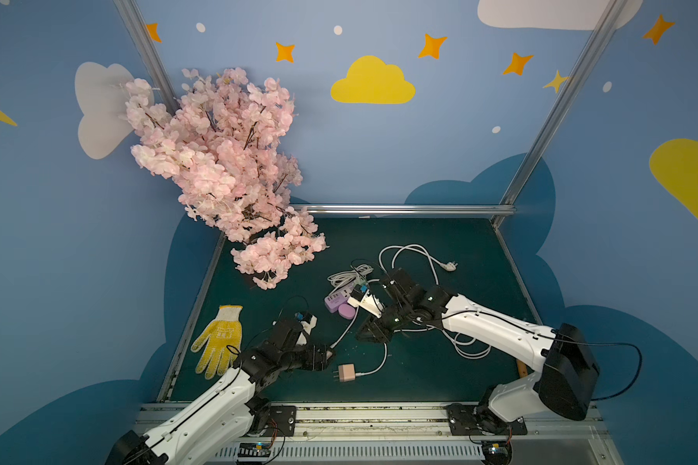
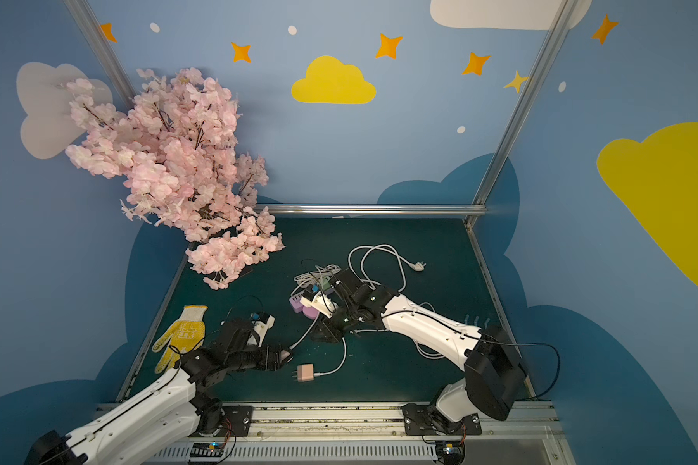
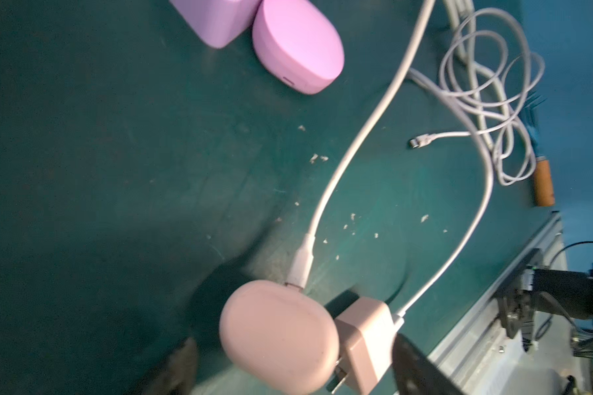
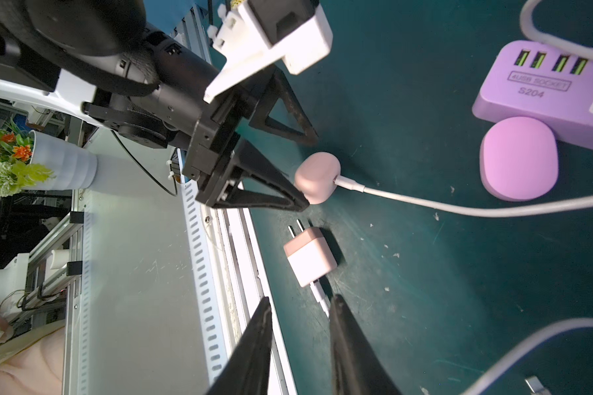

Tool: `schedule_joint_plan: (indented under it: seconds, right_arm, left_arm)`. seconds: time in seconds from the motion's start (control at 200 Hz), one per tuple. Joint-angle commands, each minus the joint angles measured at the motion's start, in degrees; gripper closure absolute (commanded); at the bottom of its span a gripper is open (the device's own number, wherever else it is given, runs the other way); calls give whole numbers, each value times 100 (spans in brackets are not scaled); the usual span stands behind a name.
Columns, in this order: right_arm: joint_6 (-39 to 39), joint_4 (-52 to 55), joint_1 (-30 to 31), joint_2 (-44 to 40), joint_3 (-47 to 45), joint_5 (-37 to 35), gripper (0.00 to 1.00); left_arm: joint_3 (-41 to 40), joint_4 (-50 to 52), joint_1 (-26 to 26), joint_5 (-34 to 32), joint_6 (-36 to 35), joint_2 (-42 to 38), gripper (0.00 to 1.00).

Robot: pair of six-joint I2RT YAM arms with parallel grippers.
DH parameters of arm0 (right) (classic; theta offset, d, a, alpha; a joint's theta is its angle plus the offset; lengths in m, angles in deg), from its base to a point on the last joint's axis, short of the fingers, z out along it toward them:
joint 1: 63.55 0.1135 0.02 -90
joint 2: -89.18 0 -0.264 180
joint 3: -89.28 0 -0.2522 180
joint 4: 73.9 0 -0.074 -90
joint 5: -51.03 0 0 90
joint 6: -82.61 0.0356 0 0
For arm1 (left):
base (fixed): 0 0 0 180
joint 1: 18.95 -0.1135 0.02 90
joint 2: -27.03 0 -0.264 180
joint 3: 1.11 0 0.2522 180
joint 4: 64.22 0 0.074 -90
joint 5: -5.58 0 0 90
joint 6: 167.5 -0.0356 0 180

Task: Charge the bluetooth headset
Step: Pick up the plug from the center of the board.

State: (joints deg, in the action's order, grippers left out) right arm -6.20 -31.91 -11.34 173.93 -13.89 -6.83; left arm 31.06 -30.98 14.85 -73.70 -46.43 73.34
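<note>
The bluetooth headset's pink case [image 3: 281, 338] lies on the green mat with a white cable [image 3: 356, 143] plugged into it. My left gripper [image 4: 308, 171] stands open around it. One fingertip touches the case [image 4: 317, 178] and the other stands clear of it. In both top views the left gripper [image 1: 331, 354] [image 2: 286, 355] sits low over the mat's front. A pink wall adapter [image 1: 346, 372] [image 4: 310, 261] lies loose beside the case, prongs bare. My right gripper [image 4: 302, 301] [image 1: 369, 334] hovers over the adapter's cable, open a little, with nothing between its fingers.
A purple USB power strip [image 1: 337, 300] [image 4: 541, 92] and a purple oval case [image 1: 346, 311] lie mid-mat. Its white cord and plug [image 1: 448, 265] loop behind. A thin coiled cable [image 3: 486, 102] lies at the right, a yellow glove [image 1: 218, 342] at the left, and pink blossoms [image 1: 226, 169] overhang the back left.
</note>
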Motion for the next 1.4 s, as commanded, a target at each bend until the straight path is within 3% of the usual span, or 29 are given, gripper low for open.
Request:
schedule_joint_plan:
  seconds: [0.0, 0.185, 0.35, 0.411, 0.621, 0.951, 1.056, 1.232, 1.392]
  right_arm:
    - [14, 113, -26, -64, 100, 20, 71]
    - [69, 117, -26, -48, 57, 16, 73]
    - [-15, 221, 71, 172, 122, 103, 90]
    - [-131, 278, 180, 292, 135, -18, 91]
    - [-1075, -63, 986, 561, 63, -1129, 70]
    - [-2744, -1667, 1699, 1308, 1, -3057, 63]
    - [-3141, -2051, 1919, 1723, 18, -3684, 63]
    - [-3745, -2112, 2427, 2317, 227, -4414, 63]
    - [-3591, -2057, 2491, 2394, 258, -4346, 61]
  left_arm:
    - [263, 214, 286, -488, -72, 356, 0]
    - [575, 42, 550, -742, 225, 616, 0]
    - [861, 321, 548, -850, 453, -22, 5]
    - [909, 505, 549, -1020, 590, -367, 5]
    - [763, 1088, 476, -1811, 1231, -1806, 6]
    - [812, 2472, -467, -2329, 2430, -3132, 4]
    - [861, 2734, -807, -2355, 2675, -3310, 4]
    - [1005, 2720, -1038, -2257, 2491, -3163, 4]
    - [985, 2455, -1154, -1999, 2333, -2890, 4]
